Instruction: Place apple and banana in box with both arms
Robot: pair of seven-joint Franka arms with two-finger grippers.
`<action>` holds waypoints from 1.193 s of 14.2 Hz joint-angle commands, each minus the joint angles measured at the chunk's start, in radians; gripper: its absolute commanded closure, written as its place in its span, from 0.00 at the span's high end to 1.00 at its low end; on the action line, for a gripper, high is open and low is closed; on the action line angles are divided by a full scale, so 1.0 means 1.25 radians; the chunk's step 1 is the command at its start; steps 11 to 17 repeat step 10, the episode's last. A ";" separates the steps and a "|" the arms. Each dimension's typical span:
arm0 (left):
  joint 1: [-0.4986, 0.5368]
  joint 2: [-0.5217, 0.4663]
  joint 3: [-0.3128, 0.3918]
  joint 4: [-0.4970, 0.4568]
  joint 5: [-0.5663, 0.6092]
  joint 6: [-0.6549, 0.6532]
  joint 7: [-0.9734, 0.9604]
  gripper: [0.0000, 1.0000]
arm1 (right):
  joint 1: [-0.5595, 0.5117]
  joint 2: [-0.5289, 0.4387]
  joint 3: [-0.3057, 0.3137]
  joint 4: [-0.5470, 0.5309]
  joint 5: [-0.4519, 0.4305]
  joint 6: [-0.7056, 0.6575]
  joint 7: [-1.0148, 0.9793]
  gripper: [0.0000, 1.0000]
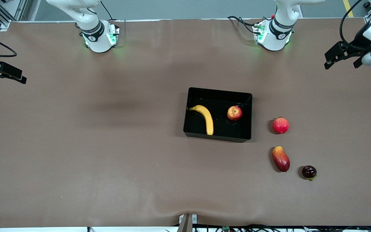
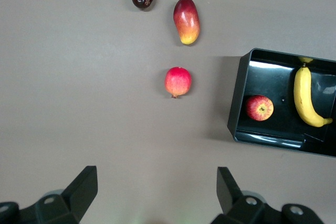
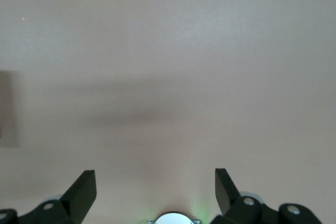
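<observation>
The box [image 1: 218, 93] sits mid-table and serves as the landmark. Both task fruits already lie inside it: the banana [image 1: 205, 118] along the wall toward the right arm's end, the apple [image 1: 234, 113] near the wall toward the left arm's end. The task looks finished.

The left gripper [image 1: 341, 58] hangs empty, fingers apart, over the table edge well away from the box. The right gripper [image 1: 3, 73] waits likewise, fingers spread, over its own end.

A mango-like fruit [image 1: 280, 159], a pinkish-red fruit [image 1: 280, 125] and a dark fruit [image 1: 309, 172] lie outside the box, toward the left arm's end.
</observation>
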 commanded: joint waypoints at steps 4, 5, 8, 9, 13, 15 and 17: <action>0.004 0.021 0.004 0.064 -0.010 -0.045 -0.006 1.00 | 0.002 -0.006 0.008 0.007 -0.003 -0.043 0.003 1.00; 0.004 0.040 0.004 0.088 -0.007 -0.055 -0.006 1.00 | -0.003 -0.005 0.007 0.007 0.003 -0.041 0.003 1.00; 0.004 0.066 0.005 0.118 0.000 -0.066 -0.009 1.00 | 0.000 -0.001 0.005 0.008 -0.010 -0.032 0.000 1.00; 0.004 0.069 0.005 0.118 0.000 -0.067 -0.009 1.00 | -0.005 -0.002 0.004 0.008 -0.006 -0.021 0.000 1.00; 0.004 0.070 0.005 0.119 0.001 -0.067 -0.009 1.00 | -0.009 -0.001 0.004 0.007 -0.002 -0.015 0.000 1.00; 0.004 0.070 0.005 0.119 0.001 -0.067 -0.009 1.00 | -0.009 -0.001 0.004 0.007 -0.002 -0.015 0.000 1.00; 0.004 0.070 0.005 0.119 0.001 -0.067 -0.009 1.00 | -0.009 -0.001 0.004 0.007 -0.002 -0.015 0.000 1.00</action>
